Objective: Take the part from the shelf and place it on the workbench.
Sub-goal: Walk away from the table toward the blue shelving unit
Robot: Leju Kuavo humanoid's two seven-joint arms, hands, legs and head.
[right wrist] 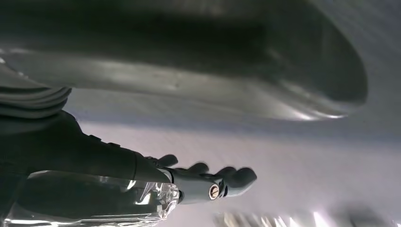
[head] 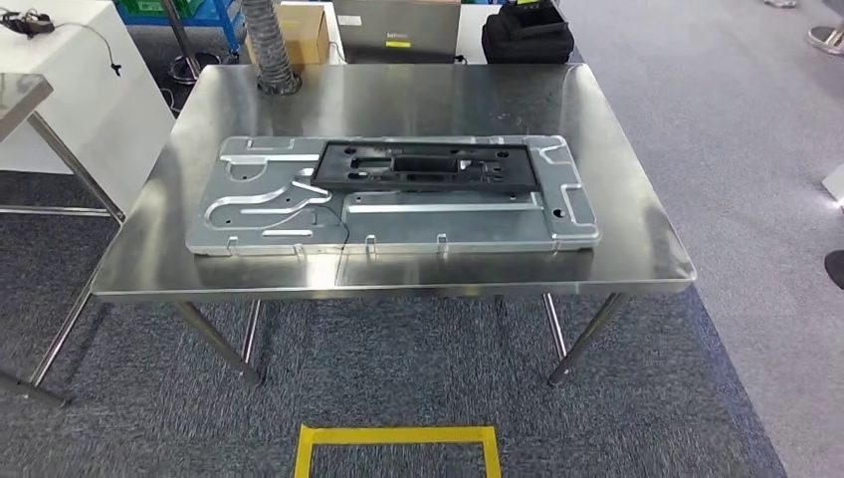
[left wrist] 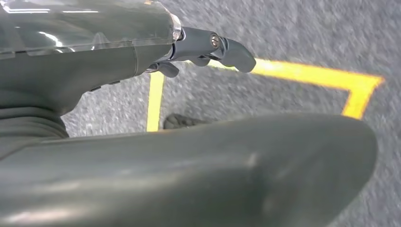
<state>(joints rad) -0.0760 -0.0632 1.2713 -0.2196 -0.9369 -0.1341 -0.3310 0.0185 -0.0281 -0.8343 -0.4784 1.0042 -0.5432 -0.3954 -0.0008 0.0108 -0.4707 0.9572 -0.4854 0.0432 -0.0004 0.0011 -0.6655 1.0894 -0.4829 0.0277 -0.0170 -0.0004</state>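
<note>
The black part (head: 426,166) lies flat on a large silver metal plate (head: 393,204) on the steel workbench (head: 393,100), toward the plate's far edge and roughly centred left to right. The plate covers much of the bench top, its near edge close to the bench's near edge.

Neither hand is at the bench — both wrist views look down at grey carpet. The left hand (left wrist: 208,49) holds nothing, its fingers loosely extended and slightly bent above a yellow floor marking (left wrist: 302,75). The right hand (right wrist: 208,182) also holds nothing, fingers stretched out and apart over the carpet. Both hands are well apart from the part.

On the floor just before the bench, the yellow tape outline (head: 396,446) is seen from the head view.
</note>
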